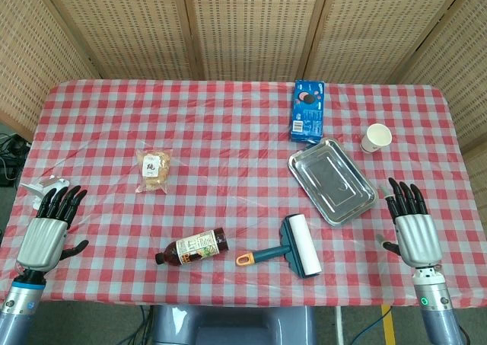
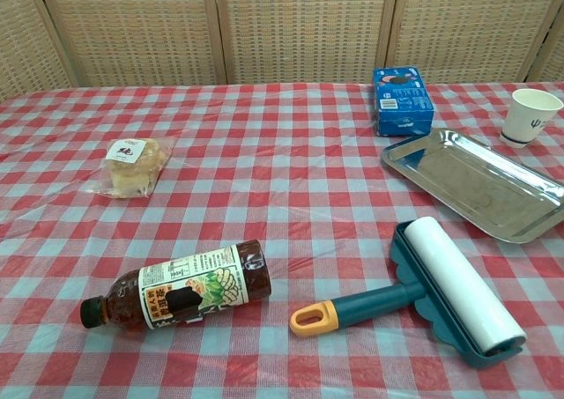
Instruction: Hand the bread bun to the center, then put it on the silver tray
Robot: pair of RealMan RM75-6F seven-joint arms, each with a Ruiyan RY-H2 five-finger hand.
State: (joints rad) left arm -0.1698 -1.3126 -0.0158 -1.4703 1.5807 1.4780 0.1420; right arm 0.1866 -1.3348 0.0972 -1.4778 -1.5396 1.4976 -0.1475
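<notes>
Bread bun [image 1: 154,170] label partly readable in its wrapper. Left hand [image 1: 49,231] and right hand [image 1: 412,227] empty, fingers [image 1: 65,202] wide; both absent from chest view.

Head view high, looking down, chest view low, nearer, perhaps level, sharing the table [image 1: 243,170].

A surface [image 1: 228,116] covered in a red-and-white checked cloth carried seven things. A wrapped bread bun [image 1: 154,170] lay toward the left. A dark drink bottle [image 1: 192,247] lay on its side near the front edge, with a teal lint roller [image 1: 288,247] beside it. A silver tray [image 1: 332,180] sat on the right, a blue biscuit box [image 1: 308,111] just behind it and a paper cup [image 1: 376,138] near its far corner. A small pale object [image 1: 44,186] rested at the left edge.
</notes>
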